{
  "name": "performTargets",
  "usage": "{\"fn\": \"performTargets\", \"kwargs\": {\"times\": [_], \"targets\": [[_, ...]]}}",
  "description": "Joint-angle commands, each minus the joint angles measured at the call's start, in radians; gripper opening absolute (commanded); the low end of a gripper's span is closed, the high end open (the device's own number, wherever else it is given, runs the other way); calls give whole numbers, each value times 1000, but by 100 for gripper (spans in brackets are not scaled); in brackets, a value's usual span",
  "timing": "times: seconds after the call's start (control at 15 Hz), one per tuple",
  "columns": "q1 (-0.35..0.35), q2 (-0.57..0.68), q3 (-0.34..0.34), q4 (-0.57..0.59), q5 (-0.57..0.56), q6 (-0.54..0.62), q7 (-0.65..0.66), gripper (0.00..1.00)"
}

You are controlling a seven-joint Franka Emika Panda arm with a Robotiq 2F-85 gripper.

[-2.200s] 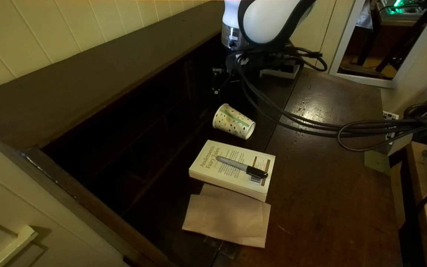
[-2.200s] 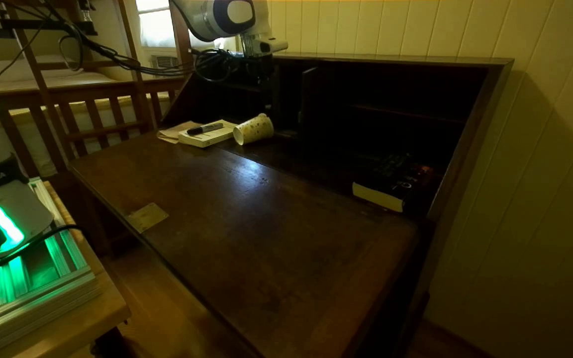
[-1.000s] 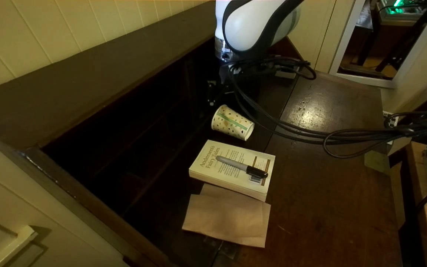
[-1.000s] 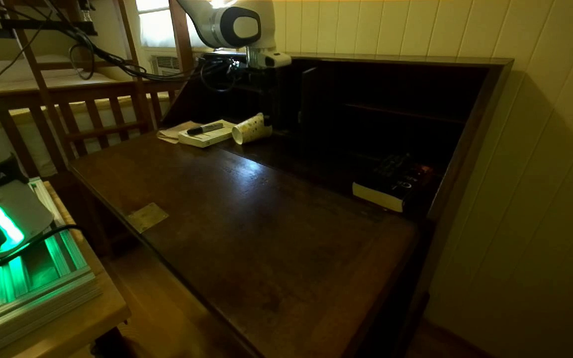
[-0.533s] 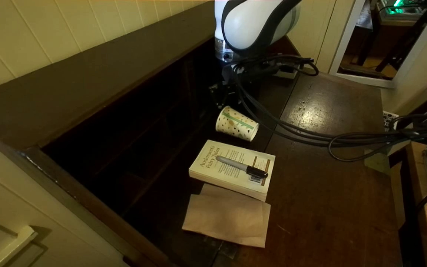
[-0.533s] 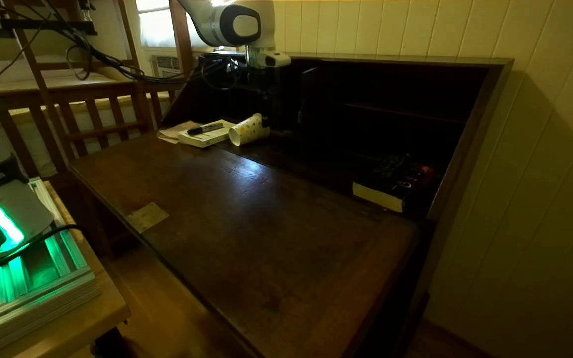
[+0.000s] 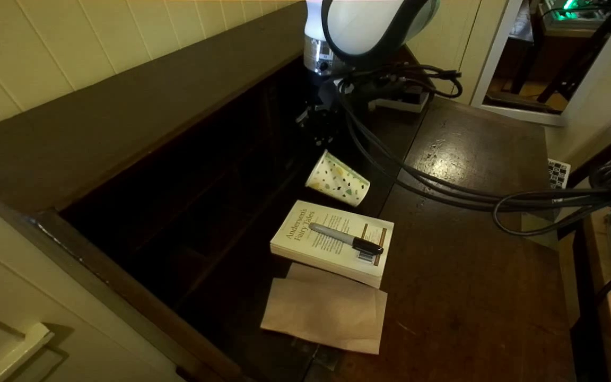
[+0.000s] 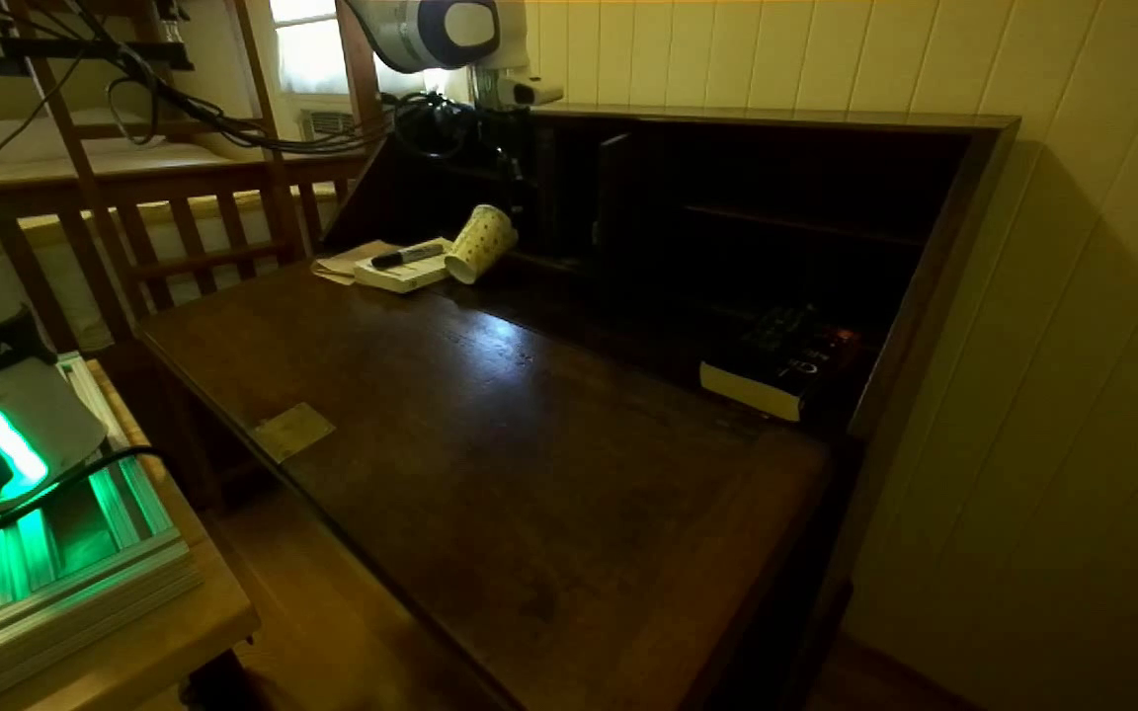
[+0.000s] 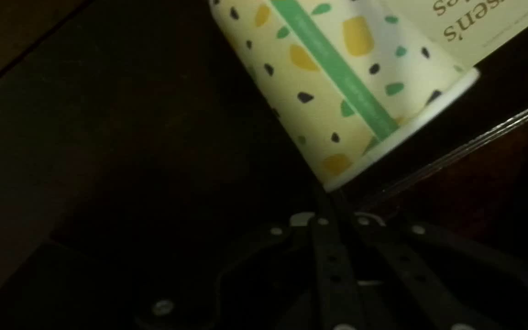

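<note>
A speckled paper cup [image 9: 337,82] with a green stripe lies tilted, its wider rimmed end raised toward my gripper [image 9: 332,195]. In the wrist view the fingers are drawn together at a corner of that white rim, pinching it. Dark surroundings hide the exact contact. Both exterior views show the cup [image 7: 340,180] below the dark gripper [image 7: 322,139]; its lower end is near a pale book [image 7: 311,241], and I cannot tell whether they touch. A grey marker [image 7: 345,239] with a black cap rests on that book.
Brown folded paper [image 7: 326,313] lies against the book. Cables [image 7: 443,196] hang from the arm across the desk [image 7: 470,276]. Dark shelf compartments [image 7: 199,196] under a ledge [image 7: 151,101] run along the back. A thick dark book [image 8: 776,370] lies at the desk's far end.
My gripper went down to the cup, its fingers closed, and it has risen again. The cup's rimmed end came up with it, and the cup has rolled and shifted slightly toward the pale book.
</note>
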Motion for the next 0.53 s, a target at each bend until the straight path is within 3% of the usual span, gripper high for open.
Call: {"fn": "performTargets", "kwargs": {"times": [0.0, 0.07, 0.27, 0.4, 0.47], "targets": [[14, -60, -3, -73, -35, 38, -14, 20], [15, -71, -1, -82, -37, 41, -16, 7], [20, -94, -3, -112, -54, 75, -19, 0], [21, -103, -6, -126, -68, 97, -16, 0], [21, -104, -6, -127, -70, 104, -11, 12]]}}
